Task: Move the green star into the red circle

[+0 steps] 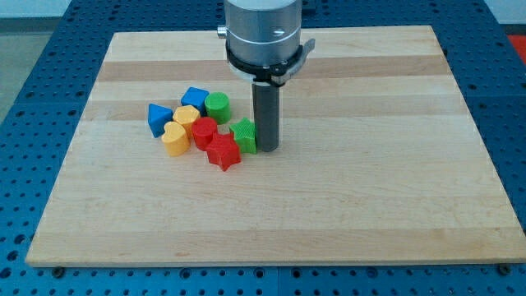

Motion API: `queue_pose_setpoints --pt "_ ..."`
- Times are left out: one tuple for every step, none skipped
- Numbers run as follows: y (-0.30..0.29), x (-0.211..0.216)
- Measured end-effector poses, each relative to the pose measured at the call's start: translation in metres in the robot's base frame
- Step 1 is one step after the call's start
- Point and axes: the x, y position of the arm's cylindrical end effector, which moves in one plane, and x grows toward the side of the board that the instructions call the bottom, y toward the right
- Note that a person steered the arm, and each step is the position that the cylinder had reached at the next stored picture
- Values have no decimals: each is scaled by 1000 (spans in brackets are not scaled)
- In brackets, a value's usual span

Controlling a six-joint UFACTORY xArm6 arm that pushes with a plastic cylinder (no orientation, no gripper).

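The green star (244, 135) lies on the wooden board (370, 181), at the right end of a cluster of blocks left of centre. The red circle (204, 131) stands just to its left, with a small gap between them. A red star (223, 153) sits below both, touching or nearly touching the green star. My tip (268, 149) is right beside the green star, on its right side, touching it or almost so.
A green circle (218, 106), a blue pentagon-like block (195, 98), a blue triangular block (158, 118), a yellow block (186, 116) and a yellow heart (174, 140) crowd around the red circle on its top and left.
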Motion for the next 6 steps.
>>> queue_pose_setpoints --pt "-4 -7" --pt "-13 -8" --pt "-22 -10" --pt "-32 -10" --pt "-32 -9" --pt "-18 23"
